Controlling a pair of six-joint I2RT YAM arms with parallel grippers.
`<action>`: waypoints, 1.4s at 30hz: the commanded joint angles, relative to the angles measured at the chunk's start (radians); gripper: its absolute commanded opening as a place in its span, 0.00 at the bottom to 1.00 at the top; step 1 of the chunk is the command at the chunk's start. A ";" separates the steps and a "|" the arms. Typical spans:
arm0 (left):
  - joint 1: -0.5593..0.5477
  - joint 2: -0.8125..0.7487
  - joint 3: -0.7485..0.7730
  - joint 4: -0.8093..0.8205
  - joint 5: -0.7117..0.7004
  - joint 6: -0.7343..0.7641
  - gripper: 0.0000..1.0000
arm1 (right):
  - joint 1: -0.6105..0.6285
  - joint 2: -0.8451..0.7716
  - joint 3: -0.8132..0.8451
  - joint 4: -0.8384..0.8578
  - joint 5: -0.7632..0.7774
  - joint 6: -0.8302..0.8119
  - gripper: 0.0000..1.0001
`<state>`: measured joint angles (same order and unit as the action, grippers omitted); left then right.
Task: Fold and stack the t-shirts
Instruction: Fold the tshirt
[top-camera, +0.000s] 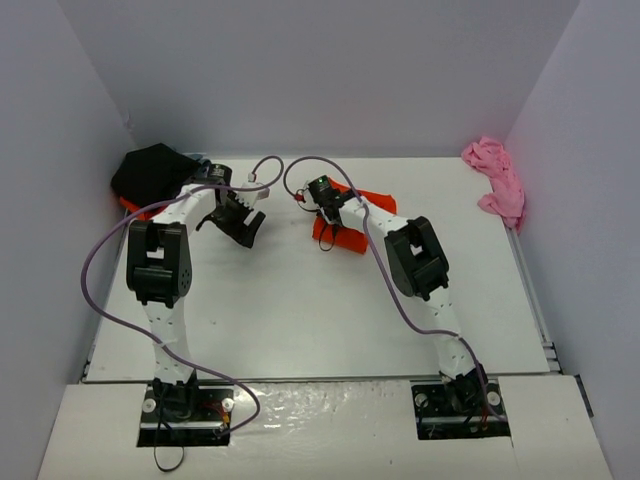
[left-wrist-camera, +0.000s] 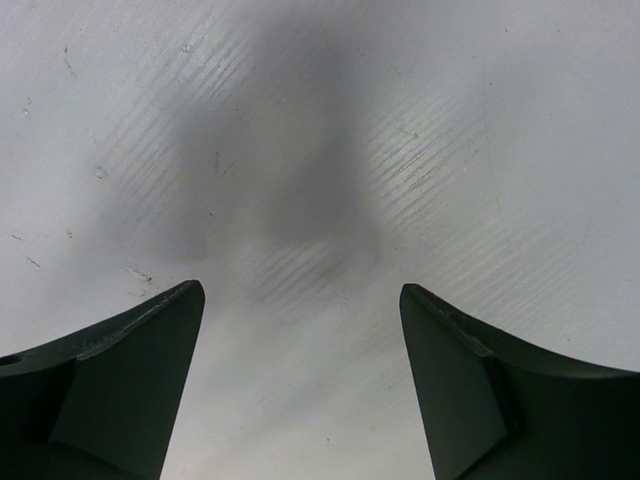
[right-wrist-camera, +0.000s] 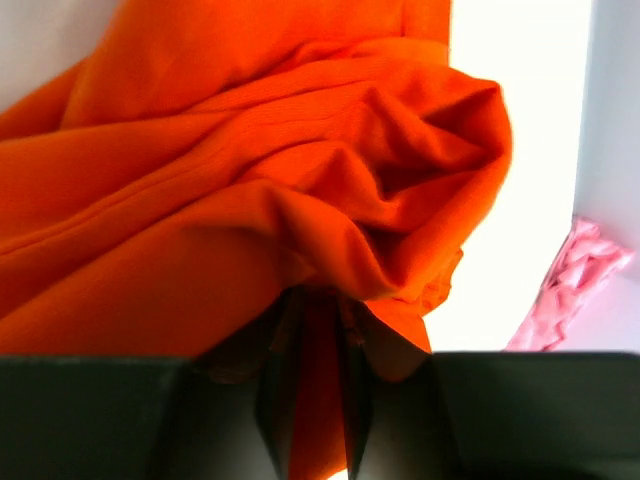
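White and smooth, finely scratched, dully shiny: found the table (top-camera: 300, 320) so, bare beneath the left arm. Counted four shirts on it. Saw the black shirt (top-camera: 150, 170) heaped matte and limp in the far left corner, on top of the second orange-red shirt (top-camera: 127, 205), showing only as a strip at the near side of the heap. Saw the pink shirt (top-camera: 497, 180) crumpled against the far right wall, well apart from both arms. Found the orange-red shirt (top-camera: 345, 241) bunched at mid-table toward the far side, soft, deeply creased, nowhere flat, with its long axis running roughly left to right, tilted a little nearer on the right. Placed the right gripper (right-wrist-camera: 315, 330) at the left end of that bundle, fingers all but together, a thin fold of the cloth pinched between them. Placed the left gripper (left-wrist-camera: 300, 290) just to the left of the bundle, apart from it, jaws spread wide, holding nothing, over bare table only. Judged the fold unfinished. Took the coming move to turn on the free cloth lying rightward and away from the pinched end, with the right arm already on it and the left arm near enough to take another corner. Expected slump and slip from cloth so loose.
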<state>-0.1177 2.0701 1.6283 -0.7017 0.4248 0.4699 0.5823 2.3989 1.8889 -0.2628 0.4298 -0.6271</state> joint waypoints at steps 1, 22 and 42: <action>0.003 -0.073 0.043 0.007 0.012 -0.009 0.77 | -0.007 -0.029 -0.004 0.030 0.071 0.026 0.60; -0.001 0.271 0.665 -0.209 0.548 -0.318 0.77 | -0.360 -0.509 -0.047 -0.143 -0.673 0.537 0.82; -0.021 0.549 0.741 0.569 0.984 -1.167 0.84 | -0.641 -0.333 -0.222 -0.267 -1.531 0.540 0.82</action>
<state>-0.1259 2.6255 2.3728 -0.6270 1.2469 -0.2386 -0.0582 2.1456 1.6360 -0.5093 -0.9856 -0.0550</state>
